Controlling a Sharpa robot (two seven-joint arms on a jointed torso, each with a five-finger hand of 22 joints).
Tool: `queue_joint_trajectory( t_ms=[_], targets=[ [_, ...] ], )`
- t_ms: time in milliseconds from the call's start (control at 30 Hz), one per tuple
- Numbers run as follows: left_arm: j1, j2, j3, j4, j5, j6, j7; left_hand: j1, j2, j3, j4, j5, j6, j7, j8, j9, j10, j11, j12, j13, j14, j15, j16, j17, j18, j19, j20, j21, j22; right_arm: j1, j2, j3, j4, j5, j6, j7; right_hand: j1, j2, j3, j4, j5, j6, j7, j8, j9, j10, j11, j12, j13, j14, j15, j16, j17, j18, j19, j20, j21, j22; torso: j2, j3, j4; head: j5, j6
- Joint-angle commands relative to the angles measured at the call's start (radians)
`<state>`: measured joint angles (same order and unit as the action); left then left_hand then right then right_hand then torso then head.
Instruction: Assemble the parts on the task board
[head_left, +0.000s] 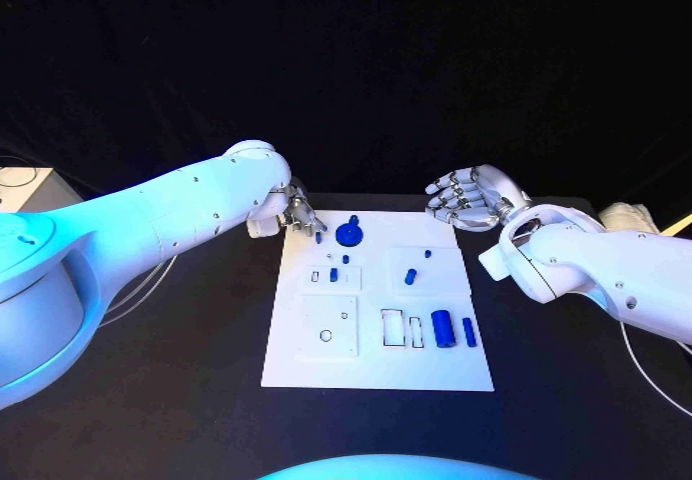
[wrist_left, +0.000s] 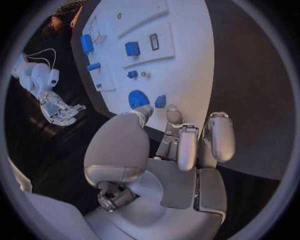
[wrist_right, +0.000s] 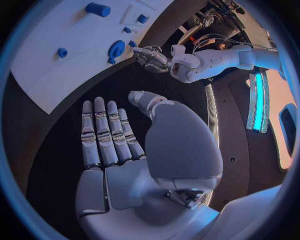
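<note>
The left hand (head_left: 299, 213), fingers apart and holding nothing, hovers at the task board's (head_left: 378, 365) upper-left corner, near a small blue part (head_left: 319, 238); the right hand (head_left: 469, 196) waits spread, empty, upper right. Reaching seems underway; next, a precise pinch.

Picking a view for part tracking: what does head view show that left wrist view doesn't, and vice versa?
Head only: the whole task board, including its near end with the large blue cylinder and thin blue pin side by side.
Left wrist only: the left hand's palm and fingers close up, holding nothing, fingertips by the board's far corner.
Both: the round blue disc part, the open right hand, the black table.
</note>
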<state>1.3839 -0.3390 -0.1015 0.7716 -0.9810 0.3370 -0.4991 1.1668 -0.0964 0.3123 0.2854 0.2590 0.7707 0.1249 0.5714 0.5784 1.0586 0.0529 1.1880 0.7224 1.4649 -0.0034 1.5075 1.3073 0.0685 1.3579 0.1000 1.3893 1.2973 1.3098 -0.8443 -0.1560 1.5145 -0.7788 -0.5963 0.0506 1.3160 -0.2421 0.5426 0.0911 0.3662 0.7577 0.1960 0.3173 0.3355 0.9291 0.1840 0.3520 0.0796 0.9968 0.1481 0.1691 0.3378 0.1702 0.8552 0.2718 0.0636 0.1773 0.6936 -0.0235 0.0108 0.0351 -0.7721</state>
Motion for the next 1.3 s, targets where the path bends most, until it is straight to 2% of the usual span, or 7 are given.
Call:
queue_joint_trajectory(
  t_ms=[33,600,900,933,1100,1200,1300],
  targets=[
    [-0.001,0.004,0.0,-0.003,0.016,0.02,0.013,0.008,0.003,0.007,-0.001,0.006,0.008,0.001,0.004,0.002,0.008,-0.002,0.006,0.003,0.062,-0.007,0.006,0.154,0.003,0.003,-0.004,0.002,0.002,0.001,0.0,0.0,0.002,-0.004,0.005,0.013,-0.008,-0.001,0.002,-0.005,0.006,0.006,0.056,-0.003,-0.001,0.0,0.004,0.005,-0.002,0.0,0.002,-0.005,-0.001,0.014,-0.009,-0.001,-0.001,-0.003,-0.001,0.0002,0.0006,0.0,-0.001],
    [-0.013,0.014,-0.001,-0.022,0.037,0.024,0.024,0.018,0.008,0.015,-0.001,0.006,0.015,-0.001,0.009,0.004,0.013,-0.004,0.007,0.007,0.062,-0.008,0.007,0.155,0.003,0.004,-0.005,0.003,0.004,0.002,0.0,0.0,0.004,-0.004,0.006,0.013,-0.009,-0.001,0.002,-0.005,0.007,0.007,0.056,-0.002,-0.001,0.001,0.004,0.005,-0.002,0.0,0.002,-0.005,-0.002,0.014,-0.009,0.0,-0.001,-0.003,0.0,0.0009,-0.0003,-0.005,-0.004],
    [-0.015,0.013,-0.002,-0.02,0.042,0.006,0.024,0.061,0.033,0.055,-0.013,0.004,0.024,-0.01,0.021,0.016,0.022,-0.012,0.008,0.014,0.063,-0.015,0.007,0.156,0.002,0.005,-0.009,0.004,0.006,0.003,-0.002,0.0,0.004,-0.004,0.008,0.011,-0.009,0.0,0.003,-0.005,0.01,0.009,0.055,-0.002,-0.001,0.002,0.004,0.006,-0.004,0.0,0.002,-0.006,-0.003,0.014,-0.01,0.0,-0.001,-0.006,-0.001,0.0008,0.0009,-0.008,-0.007],
    [-0.015,0.012,-0.002,-0.018,0.044,0.0,0.024,0.082,0.041,0.078,-0.024,0.004,0.027,-0.014,0.028,0.023,0.025,-0.015,0.007,0.016,0.063,-0.019,0.007,0.156,0.002,0.006,-0.012,0.005,0.007,0.003,-0.002,0.0,0.004,-0.004,0.009,0.011,-0.009,0.0,0.003,-0.005,0.01,0.009,0.055,-0.002,-0.001,0.002,0.004,0.006,-0.004,0.0,0.002,-0.006,-0.003,0.014,-0.01,0.0,-0.001,-0.006,-0.001,0.0007,0.0008,-0.008,-0.007],
    [-0.015,0.008,-0.002,-0.013,0.062,-0.022,0.025,0.131,0.047,0.176,-0.074,0.002,0.022,-0.022,0.064,0.065,0.033,-0.025,0.001,0.019,0.064,-0.028,0.008,0.158,0.002,0.008,-0.02,0.006,0.011,0.003,-0.003,0.0,0.003,-0.004,0.012,0.009,-0.009,0.0,0.003,-0.005,0.01,0.009,0.055,-0.002,-0.001,0.002,0.004,0.006,-0.004,0.0,0.002,-0.006,-0.003,0.014,-0.01,0.0,-0.001,-0.006,-0.001,0.0009,0.0016,-0.008,-0.009],
    [-0.015,0.003,-0.002,-0.009,0.084,-0.035,0.026,0.133,0.032,0.302,-0.133,0.002,0.012,-0.026,0.122,0.131,0.041,-0.031,-0.006,0.021,0.065,-0.033,0.008,0.159,0.001,0.009,-0.025,0.008,0.014,0.003,-0.003,0.0,0.003,-0.004,0.016,0.008,-0.01,0.0,0.003,-0.005,0.01,0.009,0.055,-0.001,-0.001,0.002,0.004,0.006,-0.004,0.0,0.002,-0.006,-0.003,0.014,-0.01,0.0,0.0,-0.006,-0.001,0.0011,0.0011,-0.009,-0.01],
    [-0.015,-0.003,-0.002,-0.003,0.101,-0.045,0.027,0.099,0.023,0.371,-0.15,0.002,0.0,-0.026,0.153,0.167,0.047,-0.029,-0.004,0.025,0.064,-0.031,0.008,0.158,0.001,0.009,-0.026,0.008,0.015,0.003,-0.003,0.0,0.002,-0.004,0.018,0.007,-0.011,0.0,0.003,-0.005,0.011,0.009,0.055,-0.001,-0.001,0.002,0.004,0.007,-0.004,0.0,0.002,-0.007,-0.003,0.014,-0.01,0.0,0.0,-0.006,-0.001,0.0005,0.0007,-0.01,-0.01]
  ],
)
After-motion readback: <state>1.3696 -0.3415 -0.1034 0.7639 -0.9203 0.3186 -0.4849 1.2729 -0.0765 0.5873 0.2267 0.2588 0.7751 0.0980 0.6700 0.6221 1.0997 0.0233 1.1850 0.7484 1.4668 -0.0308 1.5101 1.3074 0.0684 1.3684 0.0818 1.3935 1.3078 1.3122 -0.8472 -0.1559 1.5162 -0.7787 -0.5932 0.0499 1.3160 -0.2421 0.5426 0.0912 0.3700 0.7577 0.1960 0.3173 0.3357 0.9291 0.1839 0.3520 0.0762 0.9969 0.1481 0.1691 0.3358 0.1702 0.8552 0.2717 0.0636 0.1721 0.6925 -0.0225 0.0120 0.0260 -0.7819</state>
